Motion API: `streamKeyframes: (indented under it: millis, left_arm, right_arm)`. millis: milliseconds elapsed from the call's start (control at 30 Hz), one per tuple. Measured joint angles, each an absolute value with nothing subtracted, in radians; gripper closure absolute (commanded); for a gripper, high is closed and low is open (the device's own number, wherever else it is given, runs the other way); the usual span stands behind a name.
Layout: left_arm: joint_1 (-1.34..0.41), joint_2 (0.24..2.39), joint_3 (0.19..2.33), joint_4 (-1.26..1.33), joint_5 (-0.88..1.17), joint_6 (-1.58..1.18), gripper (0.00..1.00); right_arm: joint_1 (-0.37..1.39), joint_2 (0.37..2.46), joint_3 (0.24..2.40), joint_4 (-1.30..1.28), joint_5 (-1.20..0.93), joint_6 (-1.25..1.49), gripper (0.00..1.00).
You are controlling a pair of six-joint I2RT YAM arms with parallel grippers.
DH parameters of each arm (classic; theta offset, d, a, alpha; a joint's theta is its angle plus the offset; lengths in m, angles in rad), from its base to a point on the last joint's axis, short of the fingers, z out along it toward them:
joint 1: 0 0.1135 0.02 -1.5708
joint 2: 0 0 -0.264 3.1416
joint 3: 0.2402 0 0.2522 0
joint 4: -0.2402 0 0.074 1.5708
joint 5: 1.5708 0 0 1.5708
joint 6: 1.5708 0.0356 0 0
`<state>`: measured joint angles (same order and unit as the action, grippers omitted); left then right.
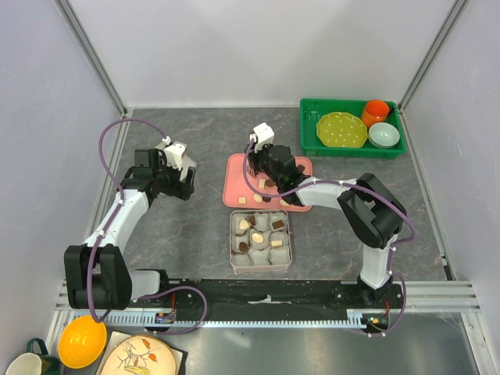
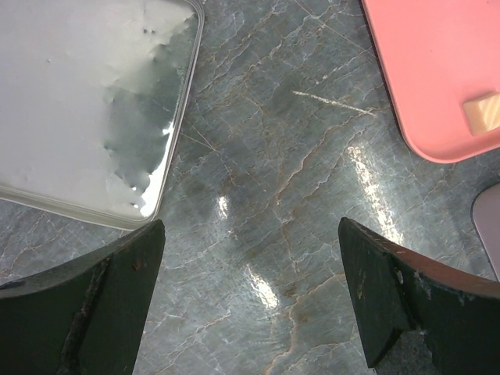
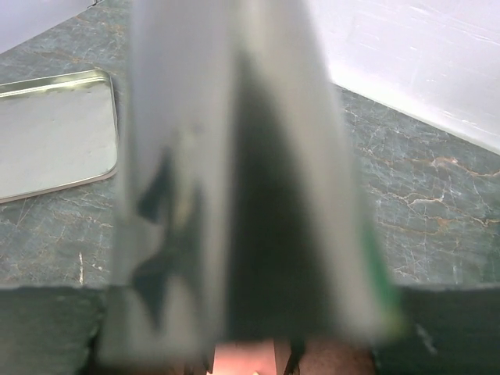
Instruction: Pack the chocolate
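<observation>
1. The left arm is rising from its base at the near left corner of the grey marbled surface. It is bending at the elbow and reaching toward the left-centre with its wrist pointing down.
2. The left end effector is hanging released just above the bare surface, its two dark fingers spread wide with nothing between them. A flat silver metal lid is lying just beside it on one side, and a corner of the pink rectangular plastic tray on the other.
3. The right arm is folding up from its base at the near right edge and stretching leftward to the middle of the surface.
4. The right end effector is pointing nearly level over the tray. A blurred band is smearing its wrist view, so I cannot tell whether it is clenched or grasping anything.
5. The small dark brown and cream-white chocolate pieces are lying loose on the tray, mostly near its near edge. More are sitting in white crinkled paper cups inside the square silver tin, just beside the tray's near edge.
</observation>
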<state>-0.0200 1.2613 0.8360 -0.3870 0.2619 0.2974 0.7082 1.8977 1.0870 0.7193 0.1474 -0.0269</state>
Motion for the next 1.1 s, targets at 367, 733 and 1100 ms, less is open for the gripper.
streamKeyframes:
  millis: [367, 733, 1100]
  left_arm:
    - [-0.02, 1.261, 0.828, -0.386, 0.262, 0.298, 0.01]
    - [-0.02, 1.261, 0.825, -0.378, 0.259, 0.298, 0.01]
    - [-0.02, 1.261, 0.825, -0.377, 0.239, 0.304, 0.01]
  right_arm:
    - [0.708, 1.84, 1.068, 0.662, 0.101, -0.027, 0.78]
    - [0.866, 1.33, 0.854, 0.48, 0.0, -0.033, 0.78]
    - [1.072, 1.153, 0.761, 0.27, -0.055, 0.031, 0.78]
